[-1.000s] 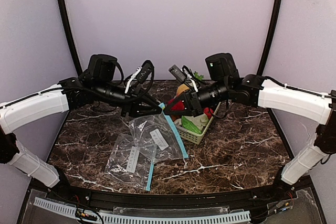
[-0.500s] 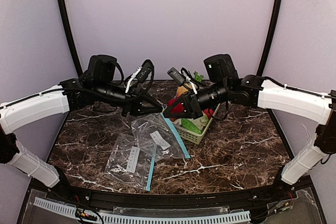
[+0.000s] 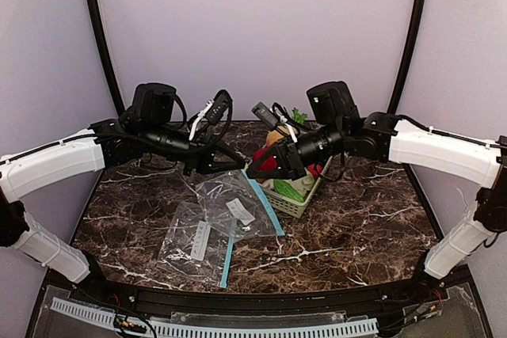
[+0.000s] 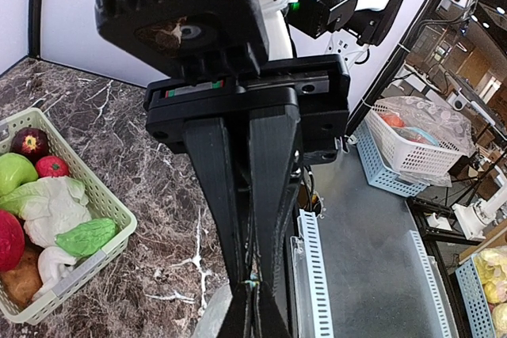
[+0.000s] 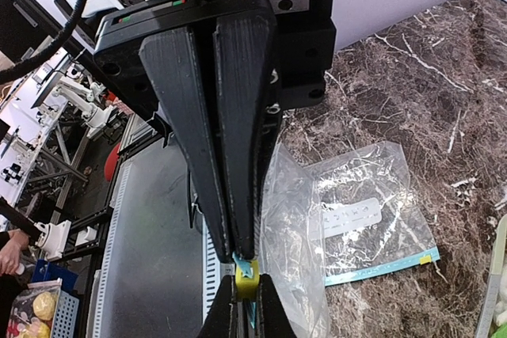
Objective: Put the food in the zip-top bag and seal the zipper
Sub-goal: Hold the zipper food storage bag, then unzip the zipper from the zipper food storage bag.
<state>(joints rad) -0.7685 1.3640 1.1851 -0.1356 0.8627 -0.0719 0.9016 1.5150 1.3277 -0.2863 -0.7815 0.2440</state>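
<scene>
A clear zip-top bag point(image 3: 232, 205) with a blue zipper strip hangs by its top edge between my two grippers. My left gripper point(image 3: 238, 165) is shut on a sliver of that blue edge point(image 4: 254, 278). My right gripper point(image 3: 252, 172) is shut on the bag's yellow slider point(image 5: 245, 273), and the clear film point(image 5: 295, 235) droops beside it. The food sits in the pale green basket point(image 3: 290, 207): a red piece point(image 3: 269, 161), a green one point(image 3: 290, 187), white cauliflower point(image 4: 49, 205), a green apple point(image 4: 14, 173) and a small red fruit point(image 4: 52, 166).
Another clear bag point(image 3: 194, 241) lies flat on the dark marble table point(image 3: 356, 227), partly under the held one, its label point(image 5: 355, 215) facing up. The basket stands just right of the grippers. Black frame posts rise at the back corners.
My left gripper has shut onto the bag's top edge. The right gripper, still shut on the slider, has shifted slightly left, and the bag's top has sunk a little.
</scene>
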